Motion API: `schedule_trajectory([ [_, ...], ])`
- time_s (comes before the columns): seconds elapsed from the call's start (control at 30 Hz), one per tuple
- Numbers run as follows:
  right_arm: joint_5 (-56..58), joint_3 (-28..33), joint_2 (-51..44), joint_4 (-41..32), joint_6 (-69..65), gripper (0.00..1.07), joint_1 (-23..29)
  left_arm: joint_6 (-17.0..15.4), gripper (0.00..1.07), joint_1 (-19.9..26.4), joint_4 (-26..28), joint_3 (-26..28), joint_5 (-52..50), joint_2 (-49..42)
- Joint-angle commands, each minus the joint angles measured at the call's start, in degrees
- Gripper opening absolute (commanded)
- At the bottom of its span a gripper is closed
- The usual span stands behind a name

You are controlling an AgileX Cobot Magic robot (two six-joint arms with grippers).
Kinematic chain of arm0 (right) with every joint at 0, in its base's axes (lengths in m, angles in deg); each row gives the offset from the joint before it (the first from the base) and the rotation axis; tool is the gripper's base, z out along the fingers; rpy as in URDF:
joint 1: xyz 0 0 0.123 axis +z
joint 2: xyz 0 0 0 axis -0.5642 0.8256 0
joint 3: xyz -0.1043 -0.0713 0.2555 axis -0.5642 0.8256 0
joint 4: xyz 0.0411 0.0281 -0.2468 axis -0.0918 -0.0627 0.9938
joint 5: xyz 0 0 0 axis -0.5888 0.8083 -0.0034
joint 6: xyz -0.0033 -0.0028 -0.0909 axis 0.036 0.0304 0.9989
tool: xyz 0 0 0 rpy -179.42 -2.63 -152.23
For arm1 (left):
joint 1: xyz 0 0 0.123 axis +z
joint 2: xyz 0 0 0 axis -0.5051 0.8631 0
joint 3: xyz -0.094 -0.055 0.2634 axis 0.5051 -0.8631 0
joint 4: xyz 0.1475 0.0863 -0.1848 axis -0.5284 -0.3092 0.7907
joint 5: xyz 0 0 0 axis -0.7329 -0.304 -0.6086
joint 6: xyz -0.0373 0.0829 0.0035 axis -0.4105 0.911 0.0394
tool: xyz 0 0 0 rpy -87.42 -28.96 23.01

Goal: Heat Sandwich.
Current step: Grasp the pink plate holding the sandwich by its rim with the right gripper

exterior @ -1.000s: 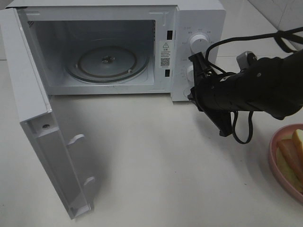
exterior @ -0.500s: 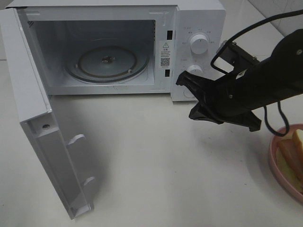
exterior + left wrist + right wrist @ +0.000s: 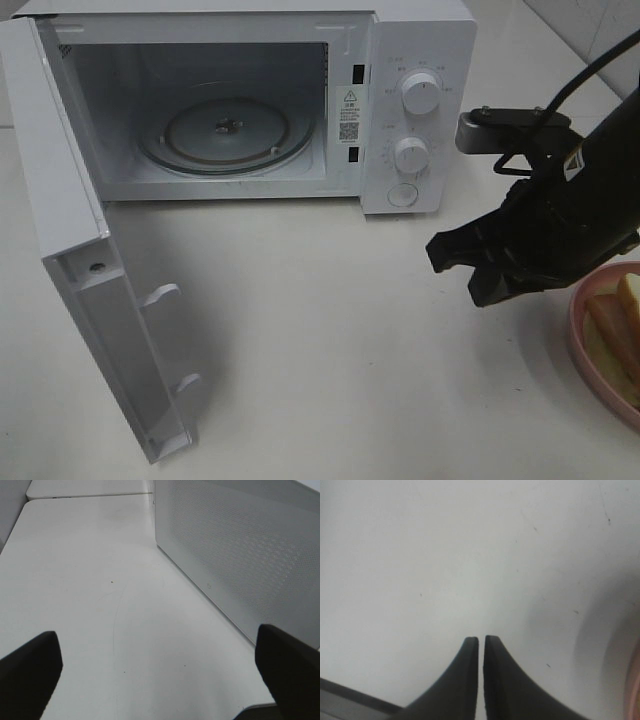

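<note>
Pale yellow bread and a reddish-brown strip mark the sandwich [image 3: 615, 325], which is found at the near right edge of the bench [image 3: 320, 340], on a pink plate [image 3: 578, 350] partly cut off by the frame. Its strip is laid roughly near-to-far, slightly slanted. Just beyond and to the left of the plate the right tool [image 3: 465, 270] is held above the bench, its jaws drawn almost together with only a thin slit between them and nothing gripped. The sandwich is thus placed to that tool's right and nearer side, so the right arm is judged much the closer, and a turn back towards the plate is called for. The left tool [image 3: 157, 642] is spread wide and empty beside a perforated white panel. Farthest off, the microwave [image 3: 420, 60] is set with its door [image 3: 90, 290] swung open and its glass turntable [image 3: 225, 135] bare.
</note>
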State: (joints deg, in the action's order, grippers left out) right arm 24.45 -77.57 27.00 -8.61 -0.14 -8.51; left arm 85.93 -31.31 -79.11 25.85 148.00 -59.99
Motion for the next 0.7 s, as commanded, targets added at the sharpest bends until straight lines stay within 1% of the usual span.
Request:
schedule_trajectory([
  [0.03, 7.16, -1.78, -0.69, 2.01, 3.5, 0.12, -0.52, -0.17, 0.98, 0.0, 0.46, -0.17, -0.46, -1.26],
  [0.07, 7.16, -1.78, -0.69, 2.01, 3.5, 0.12, -0.52, -0.17, 0.98, 0.0, 0.46, -0.17, -0.46, -1.26],
  [0.1, 9.63, -2.58, -0.74, 3.78, 3.84, 0.15, -0.52, -0.17, 0.98, 0.0, 0.46, -0.17, -0.46, -1.26],
  [0.17, 11.06, -3.09, -0.74, 5.04, 3.84, 0.2, -0.52, -0.17, 0.98, 0.0, 0.46, -0.17, -0.46, -1.26],
  [0.2, 11.06, -3.09, -0.74, 5.04, 3.84, 0.2, -0.52, -0.17, 0.98, 0.0, 0.46, -0.17, -0.46, -1.26],
  [0.23, 11.86, -3.32, -0.8, 5.96, 3.84, 0.29, -0.52, -0.17, 0.98, 0.0, 0.46, -0.17, -0.46, -1.26],
  [0.3, 12.09, -3.32, -0.86, 6.53, 3.9, 0.4, -0.52, -0.17, 0.98, 0.0, 0.46, -0.17, -0.46, -1.26],
  [0.33, 12.15, -3.32, -0.86, 6.88, 4.01, 0.49, -0.52, -0.17, 0.98, 0.0, 0.46, -0.17, -0.46, -1.26],
  [0.37, 12.15, -3.32, -0.86, 6.88, 4.01, 0.49, -0.52, -0.17, 0.98, 0.0, 0.46, -0.17, -0.46, -1.26],
  [0.4, 12.26, -3.32, -0.86, 7.39, 4.98, 0.66, -0.52, -0.17, 0.98, 0.0, 0.46, -0.17, -0.46, -1.26],
  [0.43, 12.26, -3.32, -0.86, 7.56, 5.73, 0.76, -0.52, -0.17, 0.98, 0.0, 0.46, -0.17, -0.46, -1.26],
  [0.47, 12.26, -3.32, -0.86, 7.56, 6.02, 0.85, -0.52, -0.17, 0.98, 0.0, 0.46, -0.17, -0.46, -1.26],
  [0.5, 12.38, -3.32, -0.86, 7.62, 6.88, 1.0, -0.52, -0.17, 0.98, 0.0, 0.46, -0.17, -0.46, -1.26],
  [0.53, 12.38, -3.32, -0.86, 7.62, 6.88, 1.0, -0.52, -0.17, 0.98, 0.0, 0.46, -0.17, -0.46, -1.26],
  [0.57, 12.55, -3.32, -0.86, 7.85, 7.33, 1.03, -0.52, -0.17, 0.98, 0.0, 0.46, -0.17, -0.46, -1.26],
  [0.7, 14.04, -3.32, -0.86, 7.85, 7.91, 1.02, -1.72, -0.17, 0.98, 0.0, 0.46, -0.17, -0.46, -1.26],
])
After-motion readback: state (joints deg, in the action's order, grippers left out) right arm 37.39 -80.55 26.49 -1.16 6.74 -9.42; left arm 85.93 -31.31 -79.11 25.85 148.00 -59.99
